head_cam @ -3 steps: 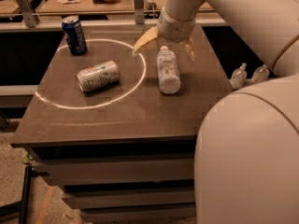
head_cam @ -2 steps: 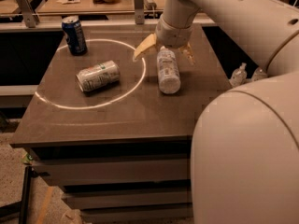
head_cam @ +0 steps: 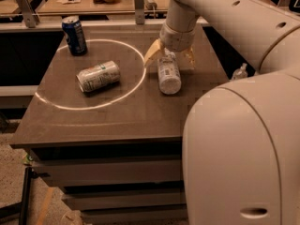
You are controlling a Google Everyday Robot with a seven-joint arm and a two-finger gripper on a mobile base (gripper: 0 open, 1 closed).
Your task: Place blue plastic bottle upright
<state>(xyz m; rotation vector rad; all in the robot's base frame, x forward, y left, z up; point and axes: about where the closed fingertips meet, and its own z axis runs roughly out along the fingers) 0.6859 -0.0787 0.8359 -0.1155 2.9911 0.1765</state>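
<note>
The bottle [head_cam: 169,76] is lying flat on its side on the desk [head_cam: 117,121], right of the middle and just outside the white ring [head_cam: 70,108] drawn on the top. Its far end is tucked under the end effector [head_cam: 169,63], so I can't see that end. The end effector is wide open, with one yellowish finger on each side of the bottle, and it has hold of nothing. I can't tell if the fingers touch the bottle yet. I think a few things could go wrong. The bottle is round, so a bump from one finger could make it roll away toward the right edge. If the fingers close near one end only, the long part might swing down when it is lifted. It is tall and looks light, so it might tip over again if it is set down crooked. A silver can [head_cam: 98,76] lies on its side inside the ring, and a blue can [head_cam: 74,35] stands at the back, both well clear. The arm comes in from the upper right. Its wrist points down at the desk, and a big pale part fills the near right side.
</note>
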